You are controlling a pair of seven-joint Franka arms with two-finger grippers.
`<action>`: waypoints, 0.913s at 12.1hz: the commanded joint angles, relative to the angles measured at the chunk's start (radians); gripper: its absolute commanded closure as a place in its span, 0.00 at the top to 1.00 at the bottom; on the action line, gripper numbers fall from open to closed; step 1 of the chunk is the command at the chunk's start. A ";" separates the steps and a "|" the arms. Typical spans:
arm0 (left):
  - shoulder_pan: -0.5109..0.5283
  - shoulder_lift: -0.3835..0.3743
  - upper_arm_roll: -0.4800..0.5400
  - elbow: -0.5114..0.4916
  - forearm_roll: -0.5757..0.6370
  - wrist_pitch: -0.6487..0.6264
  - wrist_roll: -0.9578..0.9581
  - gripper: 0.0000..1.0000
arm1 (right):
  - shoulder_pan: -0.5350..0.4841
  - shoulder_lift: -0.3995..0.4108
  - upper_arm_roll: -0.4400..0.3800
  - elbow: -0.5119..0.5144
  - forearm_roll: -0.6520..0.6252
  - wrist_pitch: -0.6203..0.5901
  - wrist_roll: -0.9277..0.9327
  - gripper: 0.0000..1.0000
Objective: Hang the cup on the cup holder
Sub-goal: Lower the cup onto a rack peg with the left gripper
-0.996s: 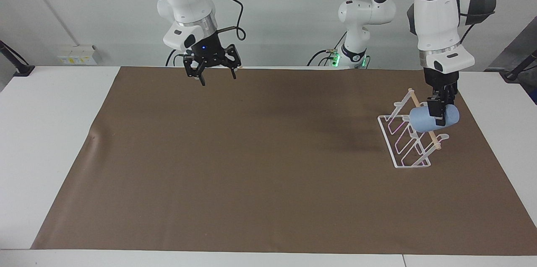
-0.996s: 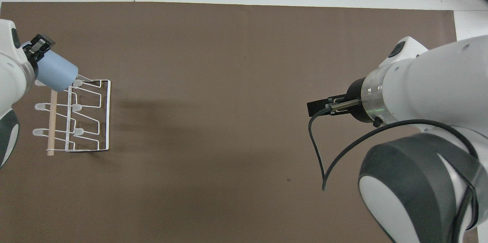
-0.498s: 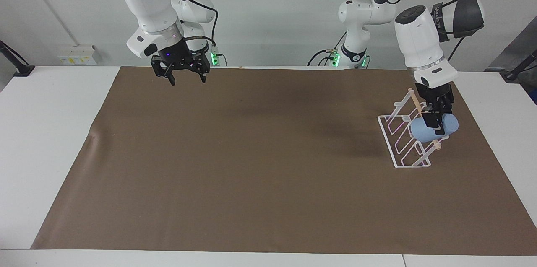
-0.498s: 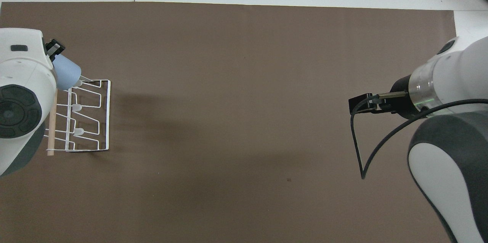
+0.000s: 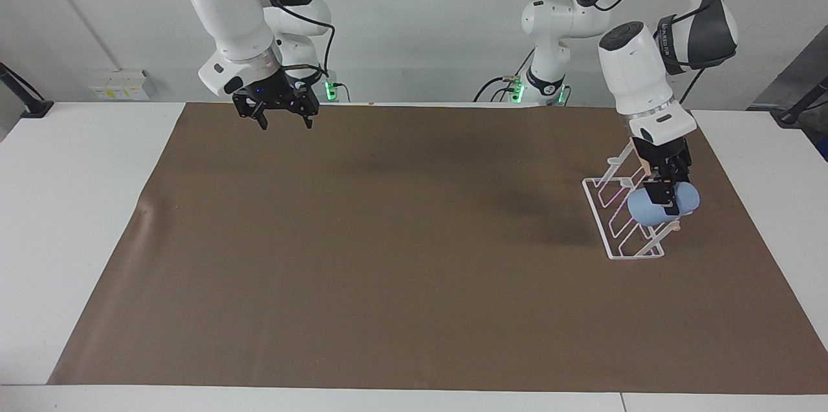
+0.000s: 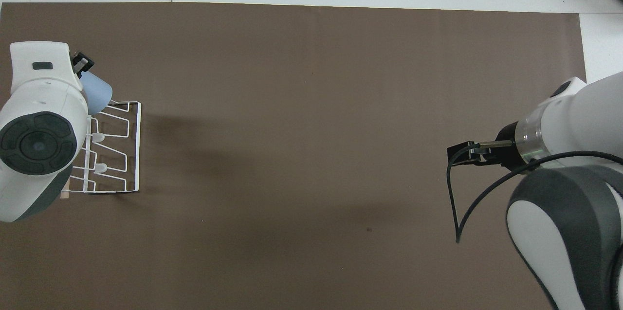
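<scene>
The cup (image 5: 653,209) — in left hand (image 5: 666,195) — over cup holder (image 5: 611,218).

I see a white table (image 5: 77,160) with a large brown mat (image 5: 388,257) spread over most of it. The white wire cup holder (image 5: 614,215) stands on the mat toward the left arm's end, its base flat on it.

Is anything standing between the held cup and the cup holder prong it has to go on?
Nothing visible does. The left end effector is shut on the cup, lying sideways right at the cup holder, at its end farthest from the robots. The right end effector waits open.
</scene>
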 commanded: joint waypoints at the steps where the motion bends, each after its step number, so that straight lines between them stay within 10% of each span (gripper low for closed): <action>1: -0.007 -0.006 0.007 -0.034 0.063 0.025 -0.049 0.00 | -0.036 -0.048 0.009 -0.058 -0.037 0.038 -0.022 1.00; 8: -0.013 -0.012 0.007 -0.079 0.086 0.044 -0.062 0.00 | -0.028 -0.061 0.013 -0.066 -0.115 0.035 -0.010 1.00; 10: -0.012 -0.015 0.007 -0.093 0.086 0.062 -0.060 0.40 | -0.029 -0.061 0.013 -0.066 -0.115 0.032 -0.006 1.00; 11: -0.012 -0.015 0.007 -0.094 0.086 0.064 -0.056 0.84 | -0.032 -0.061 0.013 -0.066 -0.114 0.033 -0.006 1.00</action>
